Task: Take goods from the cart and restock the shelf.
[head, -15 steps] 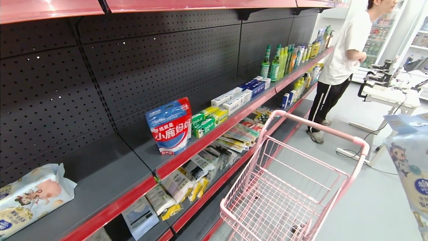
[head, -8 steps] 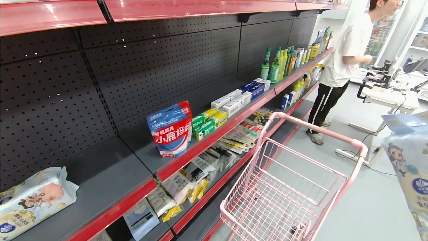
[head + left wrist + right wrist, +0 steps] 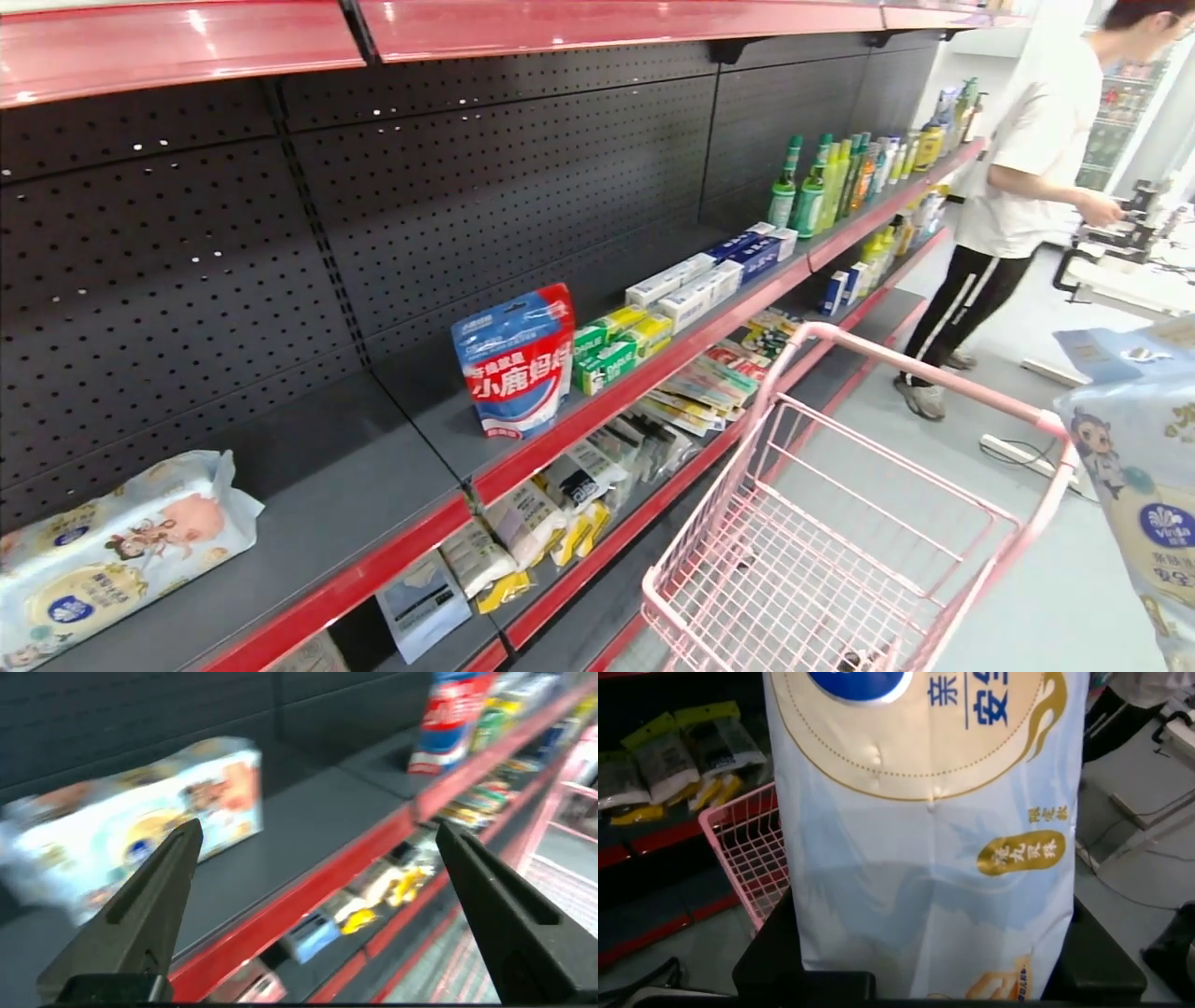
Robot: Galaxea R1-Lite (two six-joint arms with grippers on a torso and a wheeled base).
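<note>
A pale blue tissue pack with a cartoon print is gripped between my right gripper's dark fingers; the head view shows this pack held upright at the far right, beside the pink wire cart. A similar pack lies flat at the left end of the grey shelf with the red front edge. My left gripper hangs open in front of that shelf, close to the lying pack, with nothing between its fingers.
On the same shelf stand a blue and red pouch, green boxes, white and blue boxes and bottles farther right. A lower shelf holds small packets. Bare shelf lies between the lying pack and the pouch.
The head camera has turned, so the whole picture has shifted to the right. The held pack stays at the right edge.
</note>
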